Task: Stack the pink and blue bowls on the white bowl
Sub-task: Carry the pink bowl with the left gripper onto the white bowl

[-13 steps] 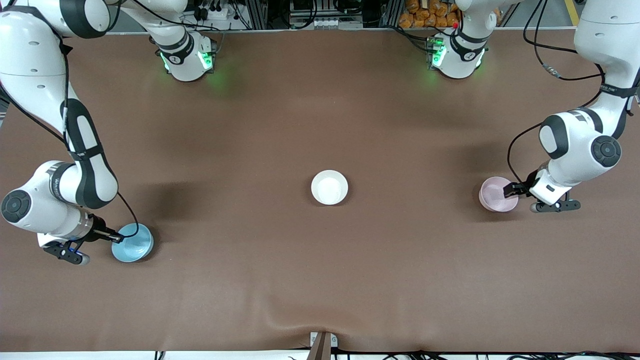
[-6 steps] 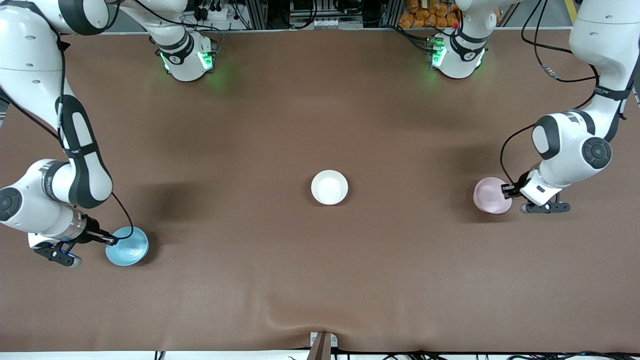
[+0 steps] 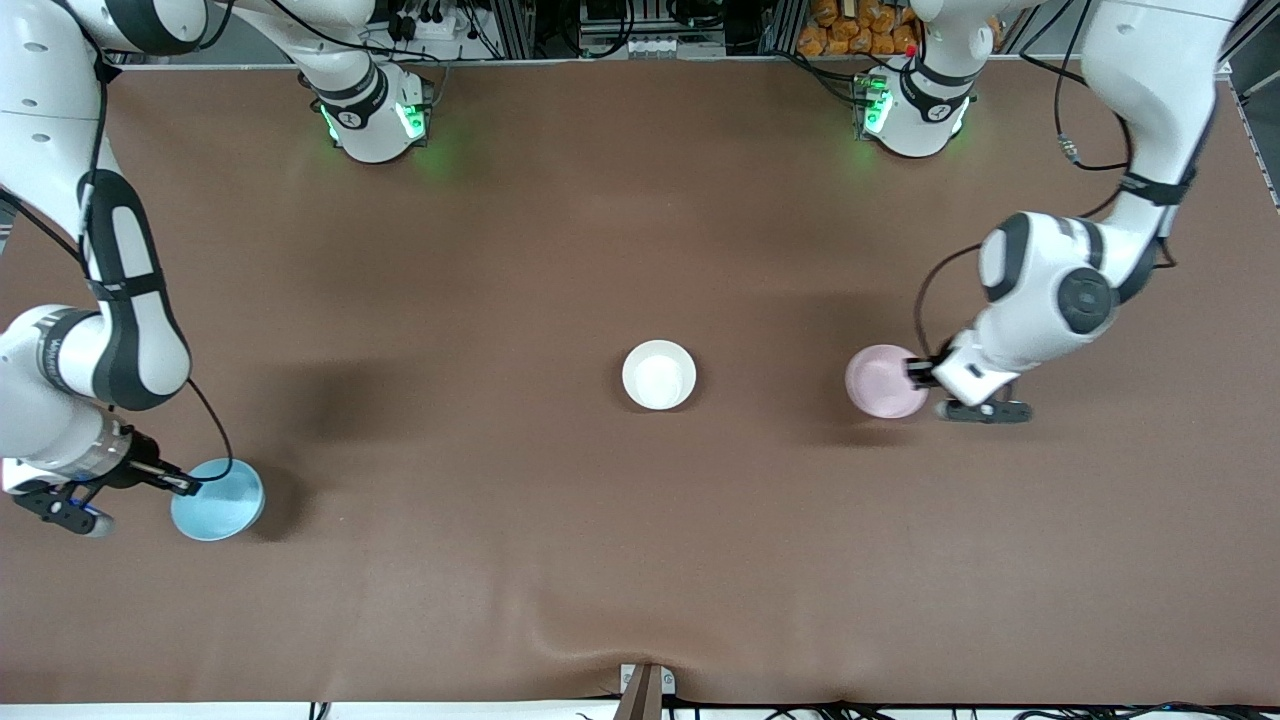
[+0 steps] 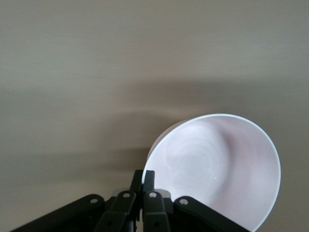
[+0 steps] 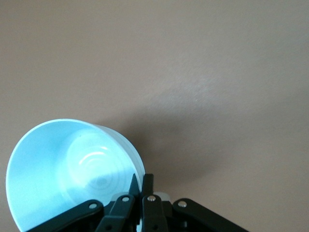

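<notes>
The white bowl point(image 3: 659, 375) stands upright at the middle of the table. My left gripper point(image 3: 915, 374) is shut on the rim of the pink bowl point(image 3: 884, 381) and holds it tilted above the table, between the white bowl and the left arm's end; in the left wrist view the pink bowl point(image 4: 222, 169) sits by the gripper point(image 4: 143, 175). My right gripper point(image 3: 188, 487) is shut on the rim of the blue bowl point(image 3: 217, 499) and holds it tilted above the table near the right arm's end; the right wrist view shows the blue bowl point(image 5: 67, 174) at the gripper point(image 5: 143, 180).
The brown table mat point(image 3: 500, 250) covers the whole table. Both arm bases point(image 3: 372, 110) stand at the table edge farthest from the front camera. A small bracket point(image 3: 645, 685) sits at the table edge nearest the front camera.
Both bowls have been lifted and tilted. The left gripper has carried the pink bowl toward the white bowl. The right gripper has carried the blue bowl toward the right arm's end.
</notes>
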Controlling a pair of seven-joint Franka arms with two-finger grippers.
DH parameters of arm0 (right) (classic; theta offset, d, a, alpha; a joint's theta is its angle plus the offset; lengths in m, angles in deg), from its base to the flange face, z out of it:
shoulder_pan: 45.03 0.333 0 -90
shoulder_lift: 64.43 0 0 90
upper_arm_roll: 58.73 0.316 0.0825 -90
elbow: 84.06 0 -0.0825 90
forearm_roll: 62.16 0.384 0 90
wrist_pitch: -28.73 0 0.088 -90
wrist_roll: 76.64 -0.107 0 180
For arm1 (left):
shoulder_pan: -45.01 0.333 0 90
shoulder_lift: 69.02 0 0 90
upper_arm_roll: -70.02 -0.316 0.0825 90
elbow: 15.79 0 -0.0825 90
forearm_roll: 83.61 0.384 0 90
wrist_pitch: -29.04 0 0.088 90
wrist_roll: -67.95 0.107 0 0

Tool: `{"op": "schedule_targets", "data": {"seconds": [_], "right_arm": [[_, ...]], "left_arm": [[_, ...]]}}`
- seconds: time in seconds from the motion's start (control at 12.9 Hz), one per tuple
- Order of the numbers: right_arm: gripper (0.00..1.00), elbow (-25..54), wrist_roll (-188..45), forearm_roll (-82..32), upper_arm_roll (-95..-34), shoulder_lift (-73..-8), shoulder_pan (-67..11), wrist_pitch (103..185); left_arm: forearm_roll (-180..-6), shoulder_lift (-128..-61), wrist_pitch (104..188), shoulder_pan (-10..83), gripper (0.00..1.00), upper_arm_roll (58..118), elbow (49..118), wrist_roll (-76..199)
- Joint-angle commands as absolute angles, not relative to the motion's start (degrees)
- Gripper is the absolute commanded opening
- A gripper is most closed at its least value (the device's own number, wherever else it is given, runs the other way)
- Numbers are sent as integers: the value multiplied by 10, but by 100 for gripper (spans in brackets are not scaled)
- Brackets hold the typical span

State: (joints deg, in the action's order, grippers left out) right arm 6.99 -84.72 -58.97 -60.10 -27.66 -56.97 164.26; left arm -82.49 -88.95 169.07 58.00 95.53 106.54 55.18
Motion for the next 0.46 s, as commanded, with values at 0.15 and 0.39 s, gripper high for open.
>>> {"op": "schedule_targets", "data": {"seconds": [0.15,0.39], "right_arm": [[0,44,-841,-586,-593,-288,-579,1596],[0,38,-846,-585,-590,-305,-574,1564]], "left_arm": [[-824,-884,1675,506,0,1007,1027,378],[-824,-912,1675,446,0,1007,1002,293]]}}
